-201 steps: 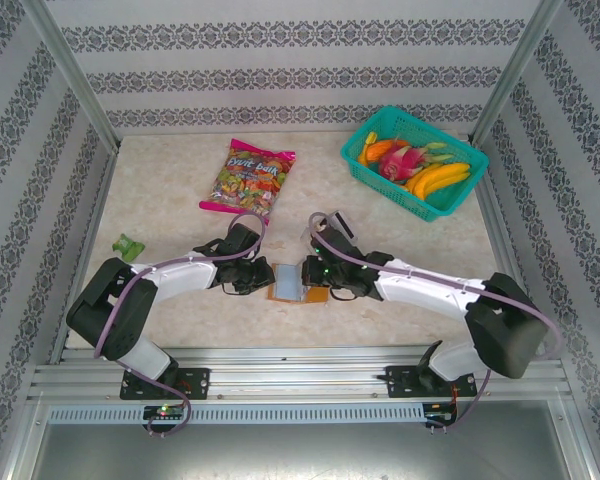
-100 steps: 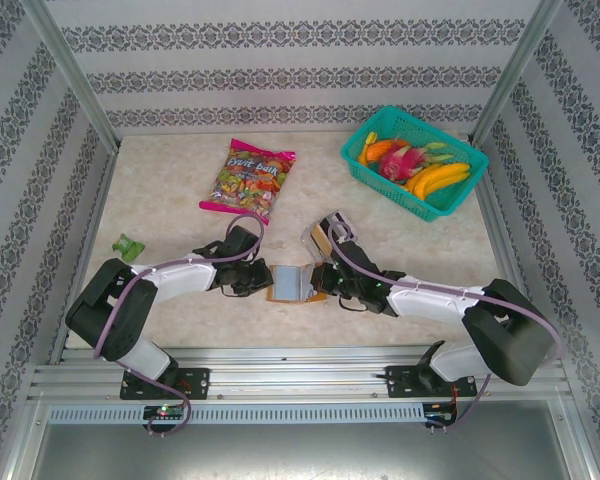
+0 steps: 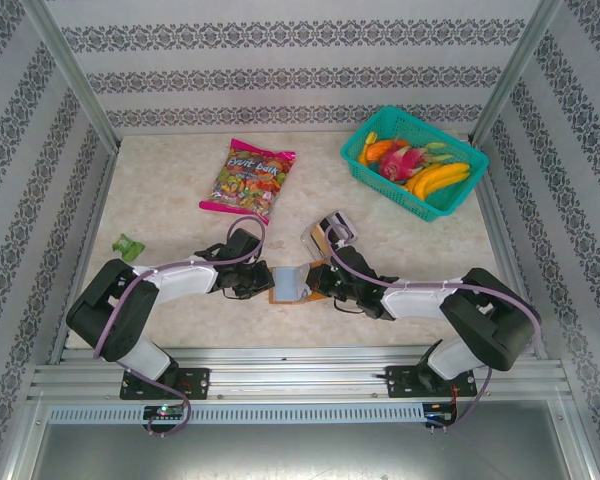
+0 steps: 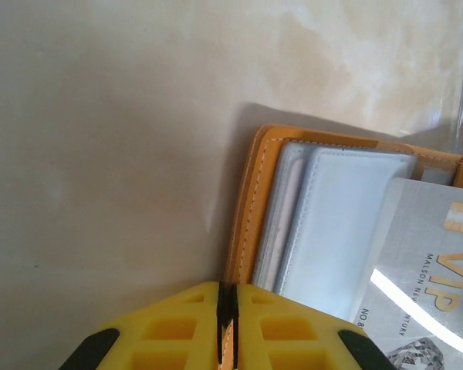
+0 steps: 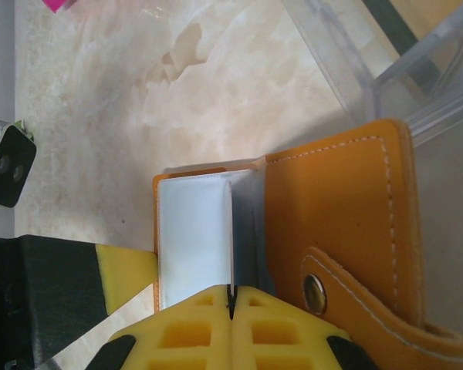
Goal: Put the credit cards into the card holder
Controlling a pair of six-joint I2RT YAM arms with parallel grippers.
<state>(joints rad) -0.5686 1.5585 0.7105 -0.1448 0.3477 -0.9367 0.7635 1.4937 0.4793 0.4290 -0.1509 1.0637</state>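
The left gripper (image 4: pixel 225 297) has its yellow fingers closed tight on the near orange edge of the card holder (image 4: pixel 245 193), which lies open on the surface (image 4: pixel 100 116) between the two arms. Facing it, the right gripper (image 5: pixel 231 297) is pressed shut on a thin sheet seen edge-on; from the left wrist this reads as one grey-silver credit card (image 4: pixel 428 254) (gold "VIP" lettering on it) lying tilted over the holder's pale pockets. The holder's tab with its single metal snap (image 5: pixel 315 291) sits just right of the right gripper's fingers. Just beyond the holder stands one clear tray (image 5: pixel 355 69), close behind the right wrist; something dark and tan shows inside it, too unclear to count. Farther back, well apart, are one candy bag (image 3: pixel 247 178) and one teal basket (image 3: pixel 368 128) of fruit (image 3: pixel 435 180), and off to the left one small green scrap (image 3: pixel 128 245).
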